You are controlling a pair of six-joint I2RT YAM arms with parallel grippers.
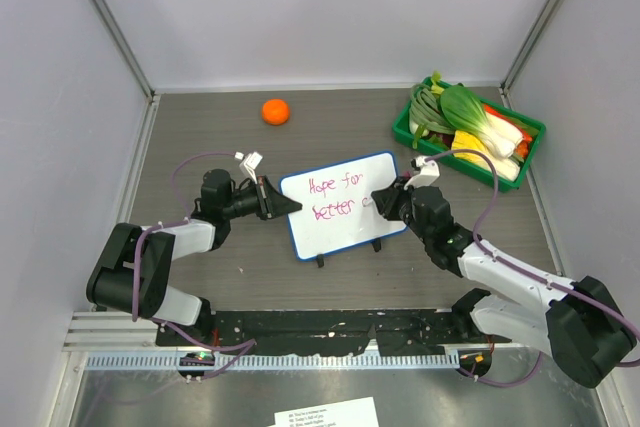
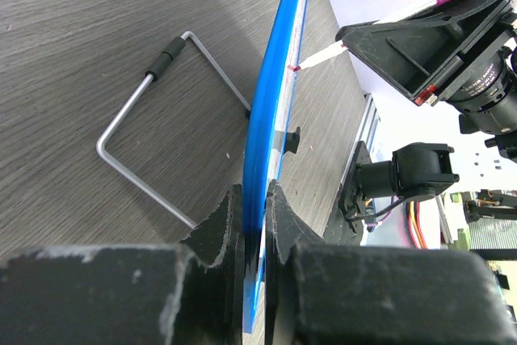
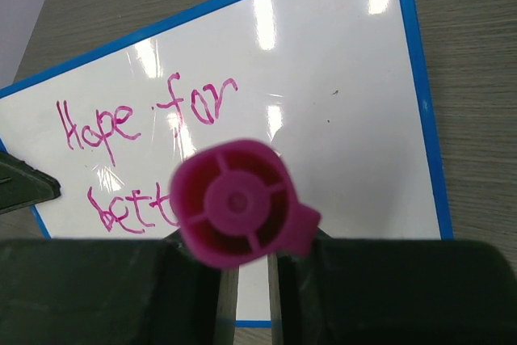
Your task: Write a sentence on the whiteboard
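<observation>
Two grippers busy | left gripper [image 2: 254, 199] — jaws clamped on whiteboard [image 2: 275, 103] edge | right gripper [image 3: 250, 276] — jaws closed around pink marker [image 3: 234, 212], tip touching board | sentence [image 1: 335, 187]: "Hope for better"

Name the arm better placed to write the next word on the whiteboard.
Right. Right jaws hold the pink marker, tip at the whiteboard after "better". Left jaws clamp the board's edge.

Left arm [image 1: 185, 237], right arm [image 1: 500, 272]: black joints, white link shells, looping purple cables [image 1: 205, 156]; left gripper [image 2: 254, 197] black, scuffed.
</observation>
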